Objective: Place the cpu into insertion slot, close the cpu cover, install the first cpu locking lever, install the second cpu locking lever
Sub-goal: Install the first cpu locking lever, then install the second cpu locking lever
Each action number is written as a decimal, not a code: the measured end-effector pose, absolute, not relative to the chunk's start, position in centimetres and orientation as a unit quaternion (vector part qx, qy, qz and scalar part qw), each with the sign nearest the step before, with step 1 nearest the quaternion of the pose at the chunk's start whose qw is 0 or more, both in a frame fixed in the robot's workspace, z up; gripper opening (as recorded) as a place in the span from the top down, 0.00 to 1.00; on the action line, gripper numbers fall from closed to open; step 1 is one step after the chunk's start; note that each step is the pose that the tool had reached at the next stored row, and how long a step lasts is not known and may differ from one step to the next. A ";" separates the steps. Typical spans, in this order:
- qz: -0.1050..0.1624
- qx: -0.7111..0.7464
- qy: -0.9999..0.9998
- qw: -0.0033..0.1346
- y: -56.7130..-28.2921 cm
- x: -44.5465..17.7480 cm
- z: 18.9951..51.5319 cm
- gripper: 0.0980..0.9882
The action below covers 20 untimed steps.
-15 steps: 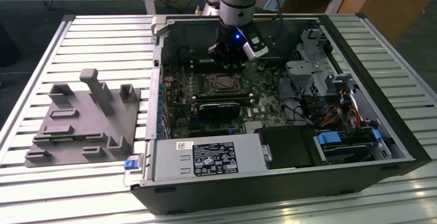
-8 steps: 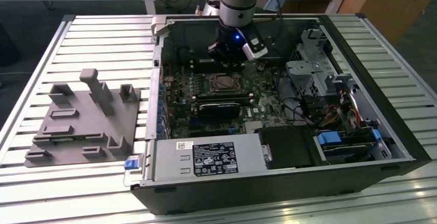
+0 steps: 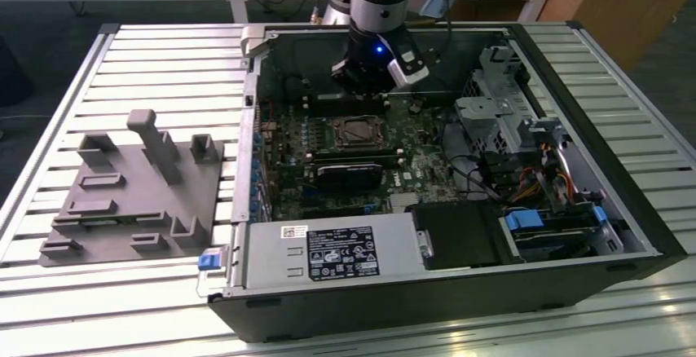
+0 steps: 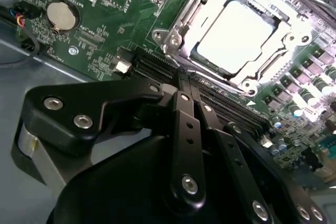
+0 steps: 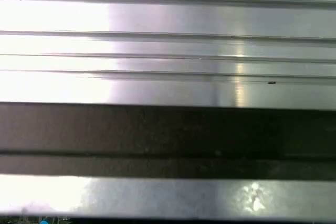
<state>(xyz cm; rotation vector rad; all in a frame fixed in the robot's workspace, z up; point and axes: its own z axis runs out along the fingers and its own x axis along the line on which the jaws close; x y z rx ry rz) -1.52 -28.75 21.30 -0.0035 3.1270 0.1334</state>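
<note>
- The end effector (image 3: 364, 88) hangs inside the open computer case (image 3: 609, 202), just at the 12 o'clock side of the insertion slot (image 3: 356, 132) in the exterior view.
- In the second wrist view the end effector's (image 4: 184, 85) black fingers (image 4: 186, 124) lie pressed together, with nothing between them, their tips just short of the slot's metal rim.
- The cpu (image 4: 236, 35) sits flat in the insertion slot (image 4: 176, 43), its pale metal top bright under the light.
- The cpu cover (image 4: 286, 38) lies down over the chip, its silvery frame ringing the cut-out centre; whether the locking levers are latched, I cannot tell.
- A round coin battery (image 4: 61, 14) sits on the green motherboard (image 4: 113, 19), at about 9 o'clock from the slot in the second wrist view.
- A long black memory slot (image 4: 157, 72) runs between the fingertips and the socket.
- In the exterior view, a grey fixture block (image 3: 130, 190) rests on the ribbed metal desk (image 3: 120, 308), close beside the case at its 9 o'clock.
- A black card (image 3: 348, 174) lies at the socket's 6 o'clock, near it.
</note>
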 end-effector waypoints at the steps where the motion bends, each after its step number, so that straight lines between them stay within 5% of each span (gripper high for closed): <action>1: 0.043 -0.001 0.999 0.006 -28.8 -1.5 21.3 0.98; 20: 0.043 -0.001 0.999 0.006 -29.7 -1.5 21.3 0.98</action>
